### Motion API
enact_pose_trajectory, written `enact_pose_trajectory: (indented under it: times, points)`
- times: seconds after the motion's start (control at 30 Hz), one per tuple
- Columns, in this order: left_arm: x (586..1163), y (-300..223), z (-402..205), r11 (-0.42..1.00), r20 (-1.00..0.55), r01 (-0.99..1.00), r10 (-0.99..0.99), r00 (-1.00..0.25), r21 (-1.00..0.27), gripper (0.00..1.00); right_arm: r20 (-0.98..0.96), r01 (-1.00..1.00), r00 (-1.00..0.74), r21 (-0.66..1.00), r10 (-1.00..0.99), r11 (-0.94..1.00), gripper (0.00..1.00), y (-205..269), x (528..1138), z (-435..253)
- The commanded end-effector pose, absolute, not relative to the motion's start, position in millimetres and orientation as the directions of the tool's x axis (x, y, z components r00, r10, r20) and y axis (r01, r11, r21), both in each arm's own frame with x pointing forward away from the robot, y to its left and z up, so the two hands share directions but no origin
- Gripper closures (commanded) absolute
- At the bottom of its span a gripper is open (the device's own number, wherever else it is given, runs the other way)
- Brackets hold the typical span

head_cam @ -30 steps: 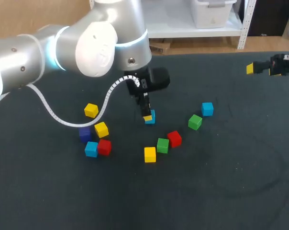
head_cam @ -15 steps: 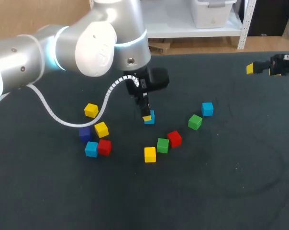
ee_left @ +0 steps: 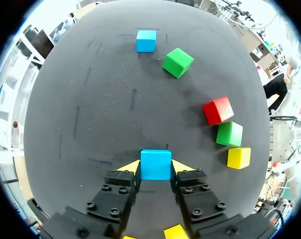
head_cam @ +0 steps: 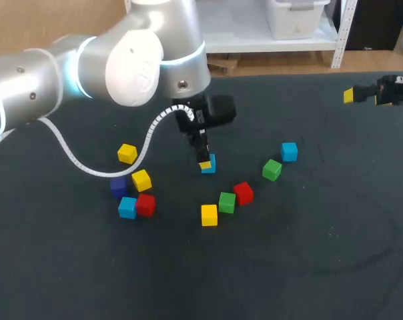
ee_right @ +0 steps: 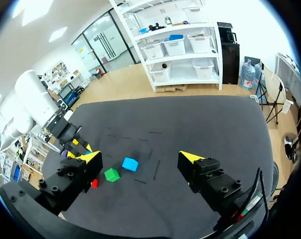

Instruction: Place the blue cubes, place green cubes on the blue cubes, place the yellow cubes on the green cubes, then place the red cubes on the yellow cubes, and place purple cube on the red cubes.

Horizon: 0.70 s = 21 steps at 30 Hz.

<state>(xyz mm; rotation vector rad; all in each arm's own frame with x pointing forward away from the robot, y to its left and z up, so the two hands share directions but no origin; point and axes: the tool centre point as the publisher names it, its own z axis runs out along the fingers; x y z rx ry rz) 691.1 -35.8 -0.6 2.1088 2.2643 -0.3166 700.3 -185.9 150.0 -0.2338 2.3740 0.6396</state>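
My left gripper (head_cam: 205,163) is down at the table's middle, shut on a blue cube (head_cam: 209,163). In the left wrist view that cube (ee_left: 155,164) sits squarely between the yellow fingertips (ee_left: 131,167), touched from both sides. Ahead of it lie another blue cube (ee_left: 146,41), a green cube (ee_left: 178,62), a red cube (ee_left: 218,110), a second green cube (ee_left: 229,134) and a yellow cube (ee_left: 238,157). My right gripper (ee_right: 140,158) hangs open and empty above the table's far right edge (head_cam: 353,95).
At the left a cluster holds a yellow cube (head_cam: 127,153), another yellow one (head_cam: 141,180), a purple cube (head_cam: 119,187), a blue cube (head_cam: 127,207) and a red cube (head_cam: 146,205). The left arm's white cable (head_cam: 88,170) hangs close over them.
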Motion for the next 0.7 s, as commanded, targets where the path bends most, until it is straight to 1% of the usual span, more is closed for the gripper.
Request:
enact_pose_trajectory:
  times: [0.03, 0.07, 0.1, 0.13, 0.17, 0.2, 0.23, 0.4, 0.7]
  points:
    - [694.6, -37.4, -1.7, 0.057, -0.158, 0.989, 0.984, -0.078, -0.137, 0.57, -0.642, -0.322, -0.766, 0.383, 0.0, 0.866, 0.0, -185.4, 700.2, 149.9]
    - [694.6, -37.5, -1.7, 0.056, -0.159, 0.989, 0.984, -0.078, -0.138, 0.51, -0.642, -0.322, -0.766, 0.383, 0.0, 0.866, 0.0, -185.4, 700.2, 149.9]
    - [694.6, -37.6, -1.7, 0.055, -0.158, 0.989, 0.984, -0.077, -0.139, 0.38, -0.642, -0.322, -0.766, 0.383, 0.0, 0.866, 0.0, -185.4, 700.2, 149.9]
    - [694.7, -37.6, -1.6, 0.054, -0.158, 0.989, 0.984, -0.076, -0.14, 0.29, -0.642, -0.322, -0.766, 0.383, 0.0, 0.866, 0.0, -185.4, 700.2, 149.9]
    - [694.7, -37.7, -1.4, 0.053, -0.157, 0.989, 0.985, -0.075, -0.14, 0.13, -0.642, -0.322, -0.766, 0.383, 0.0, 0.866, 0.0, -185.4, 700.2, 149.9]
    - [694.8, -37.8, -1.1, 0.053, -0.157, 0.989, 0.985, -0.074, -0.14, 0.02, -0.642, -0.322, -0.766, 0.383, 0.0, 0.866, 0.0, -185.4, 700.2, 149.9]
    - [695.0, -37.8, -0.7, 0.052, -0.157, 0.989, 0.985, -0.074, -0.141, 0.0, -0.642, -0.322, -0.766, 0.383, 0.0, 0.866, 0.0, -185.4, 700.2, 149.9]
    - [694.4, -34.8, 6.8, 0.066, -0.171, 0.988, 0.981, -0.09, -0.139, 0.0, -0.642, -0.322, -0.766, 0.383, 0.0, 0.866, 0.0, -185.4, 700.2, 149.9]
    - [674.4, -13.7, 43.5, 0.101, -0.211, 0.99, 0.97, -0.121, -0.102, 0.0, -0.642, -0.322, -0.766, 0.383, 0.0, 0.866, 0.0, -185.4, 700.2, 149.9]
